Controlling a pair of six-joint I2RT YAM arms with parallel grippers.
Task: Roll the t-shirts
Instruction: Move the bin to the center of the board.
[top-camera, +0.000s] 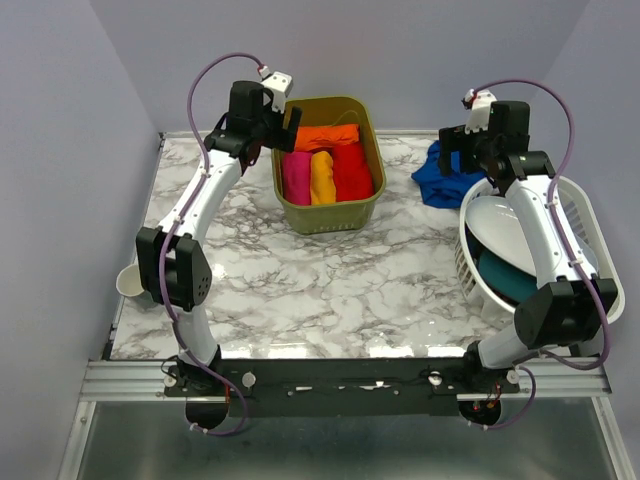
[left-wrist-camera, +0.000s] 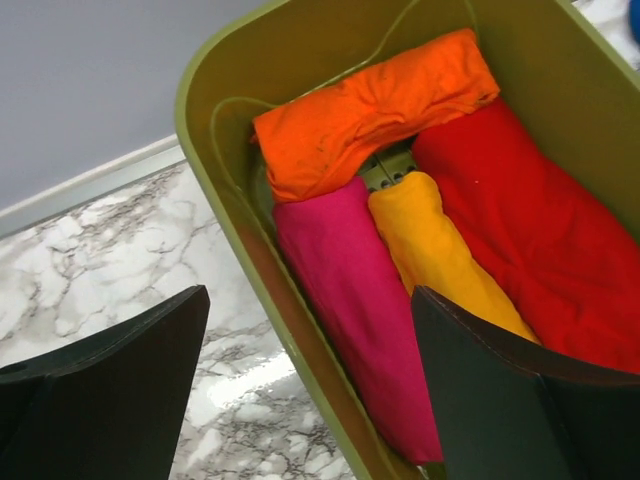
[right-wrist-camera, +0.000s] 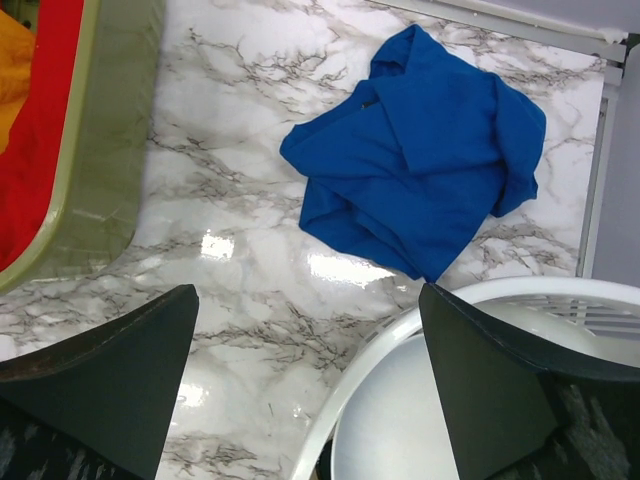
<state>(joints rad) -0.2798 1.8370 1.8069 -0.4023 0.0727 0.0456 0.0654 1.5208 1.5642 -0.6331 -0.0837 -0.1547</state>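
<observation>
Far left: left gripper (left-wrist-camera: 308, 300) poised above the left wall of the olive-green bin (top-camera: 328, 216), straddling it, jaws wide apart, gripping nothing. Inside the bin, four rolled shirts: an orange roll (top-camera: 325, 135) laid crosswise at the far end, then a pink roll (top-camera: 296, 177), a yellow roll (top-camera: 321, 177) and a red roll (top-camera: 351, 172) side by side, packed touching. Likely trouble here: dropping straight down and clipping the rim, or snagging the pink roll and pulling it loose.

Right of the bin, on the marble table (top-camera: 330, 290): the blue t-shirt (right-wrist-camera: 420, 190), crumpled in a heap, folded over itself, not spread flat, lying at the far right just beside the white slatted basket (right-wrist-camera: 400, 330). Above the gap between shirt and basket: right gripper (right-wrist-camera: 308, 295), likewise gaping and empty.

Probably the next shirt to roll, judging by the heap. Hazards:
- pinching only the top fold and lifting a bunch rather than a hem
- rolling without flattening first, giving a lumpy, slack roll
- knocking the basket rim so close by
- pushing the cloth toward the far table edge

With the left arm well apart from the shirt, no second grip for stretching it out unless brought across past the bin.

In the basket, a teal dish (top-camera: 505, 280), partly hidden under the right arm.
</observation>
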